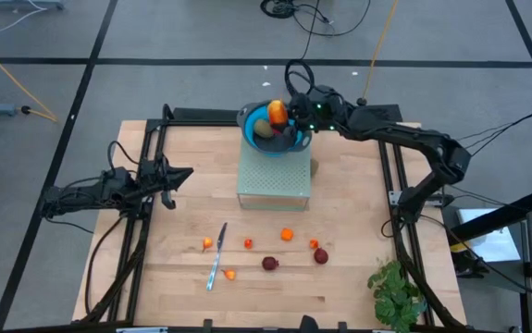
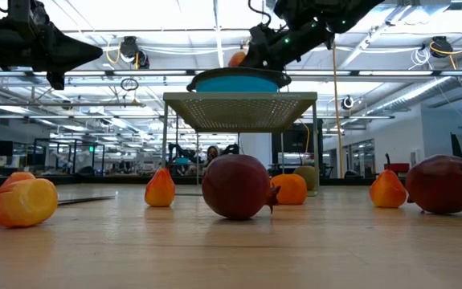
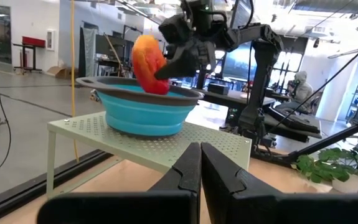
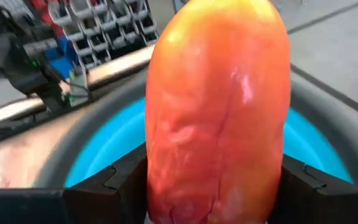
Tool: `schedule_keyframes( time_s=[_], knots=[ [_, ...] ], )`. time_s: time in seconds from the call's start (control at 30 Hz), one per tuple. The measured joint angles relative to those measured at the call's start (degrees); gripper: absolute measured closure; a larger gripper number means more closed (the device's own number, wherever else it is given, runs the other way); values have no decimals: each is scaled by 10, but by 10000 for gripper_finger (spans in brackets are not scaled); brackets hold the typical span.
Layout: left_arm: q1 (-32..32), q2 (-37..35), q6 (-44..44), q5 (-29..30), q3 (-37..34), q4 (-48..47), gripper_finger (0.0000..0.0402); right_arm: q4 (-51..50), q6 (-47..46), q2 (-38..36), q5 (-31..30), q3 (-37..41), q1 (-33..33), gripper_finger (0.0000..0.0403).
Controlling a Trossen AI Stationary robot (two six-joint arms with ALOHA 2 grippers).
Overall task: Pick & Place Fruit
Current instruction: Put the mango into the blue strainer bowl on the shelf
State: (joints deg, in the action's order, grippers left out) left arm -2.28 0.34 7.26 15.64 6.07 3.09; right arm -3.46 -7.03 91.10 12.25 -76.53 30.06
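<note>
My right gripper (image 1: pixel 286 115) is shut on a large red-orange-yellow oblong fruit (image 3: pixel 149 62), holding it over a blue bowl (image 3: pixel 141 115) that stands on a pale green perforated stand (image 1: pixel 273 180) at the table's far middle. An olive-brown oval fruit (image 1: pixel 262 129) lies in the bowl. Several small orange, red and maroon fruits (image 1: pixel 270 264) lie on the table near its front. My left gripper (image 1: pixel 184 174) waits shut at the table's left, touching nothing. My right gripper pinches the oblong fruit's lower half (image 4: pixel 216 186) between its two fingers (image 4: pixel 113 183), one on each side. It comes from the table's right, slanting slightly down. The fruit stands nearly upright, its lower end (image 3: pixel 157 87) dipping behind the bowl's rim; whether it touches the bowl is hidden.
A slim silver knife (image 1: pixel 216 257) lies among the small fruits at the front left. A green leafy plant (image 1: pixel 397 291) stands at the front right corner. Bare wood lies between the stand and the fruits.
</note>
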Motion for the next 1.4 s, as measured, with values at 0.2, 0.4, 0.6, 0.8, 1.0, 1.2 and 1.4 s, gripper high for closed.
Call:
schedule_keyframes(
  time_s=[0.2,0.4,0.6,0.8,1.0,1.2,1.4],
  knots=[
    [0,0,0,0,0,0,392,-1,6,7,0,0,0,176],
    [0,0,1,0,0,0,392,-8,7,6,0,0,3,170],
    [0,0,0,0,0,0,392,-15,7,6,-1,0,3,171],
    [0,0,0,0,0,0,392,-16,7,7,-2,0,3,165],
    [0,0,0,0,0,0,392,-16,7,7,-2,0,3,163],
    [0,0,0,0,0,0,392,-15,7,7,-2,0,3,163],
    [0,0,0,0,0,0,392,-15,7,7,-31,0,3,163]
  ],
)
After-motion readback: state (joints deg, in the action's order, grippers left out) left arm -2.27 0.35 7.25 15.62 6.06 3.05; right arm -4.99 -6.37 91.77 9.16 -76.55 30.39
